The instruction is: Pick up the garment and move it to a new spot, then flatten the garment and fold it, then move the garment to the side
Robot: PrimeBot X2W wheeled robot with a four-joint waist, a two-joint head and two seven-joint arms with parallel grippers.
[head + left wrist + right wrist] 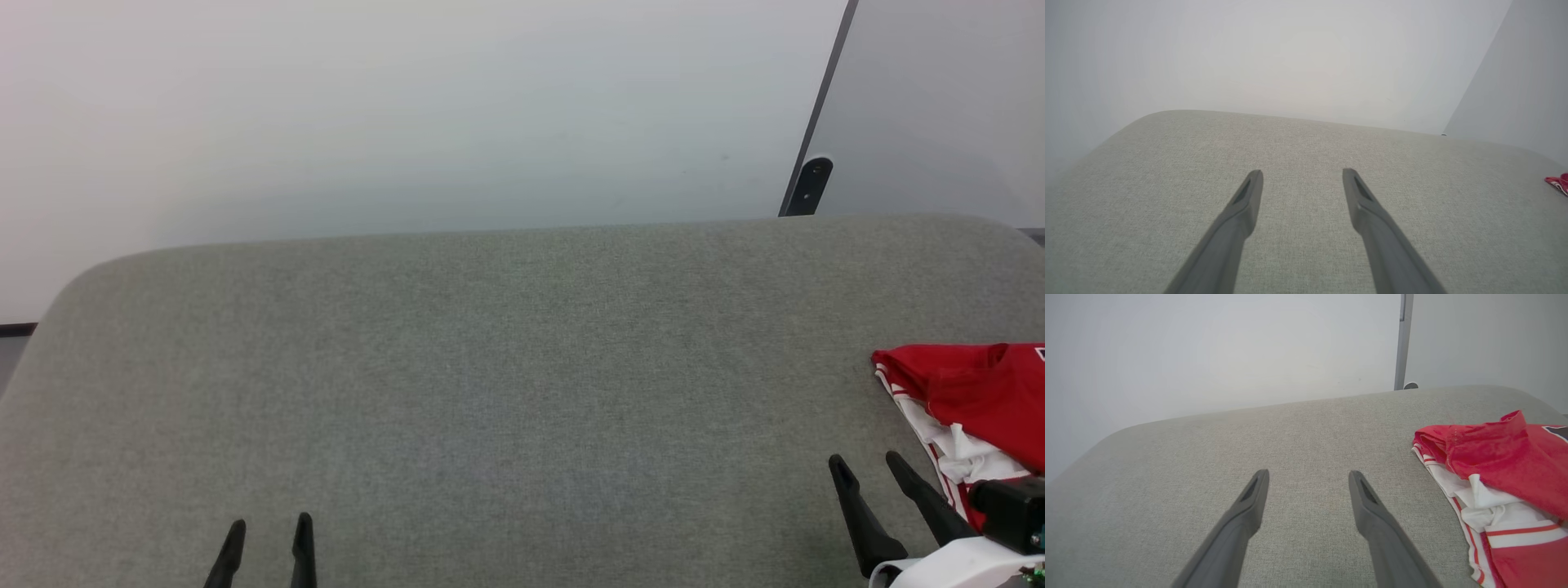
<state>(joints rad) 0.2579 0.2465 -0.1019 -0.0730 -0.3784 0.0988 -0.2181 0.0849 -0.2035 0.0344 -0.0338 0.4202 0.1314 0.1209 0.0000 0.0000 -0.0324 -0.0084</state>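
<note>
Head view: the garment (976, 392) lies crumpled at the far right of the grey-green cushion (522, 367) and runs out of frame at the right edge. Red fabric is on top, with white lining (955, 445) turned out beneath it. Red-and-white striped trim (898, 390) runs along its left border.

Right gripper (863, 457): lower right, fingers spread wide, nothing between them. Its outer finger stands just beside the garment's lower left border. In the right wrist view the fingers (1372, 506) reach over bare cushion, and the garment (1506, 457) lies off to their right, apart from them.

Left gripper (270, 520): lower left, only the fingertips in frame, well apart from the garment. In the left wrist view the left gripper (1302, 171) is splayed wide and empty over bare cushion, with a sliver of the red garment (1557, 183) at the right edge.

Writing: a corner of a dark, white-edged mark (1559, 432) sits on the red fabric at the right edge of the right wrist view. It is cut off by the frame and cannot be read.

Background: a pale wall (408, 106). Behind the cushion's back edge a dark post (824, 98) slants up from a rounded dark foot (810, 186), with a grey panel (939, 106) to its right
</note>
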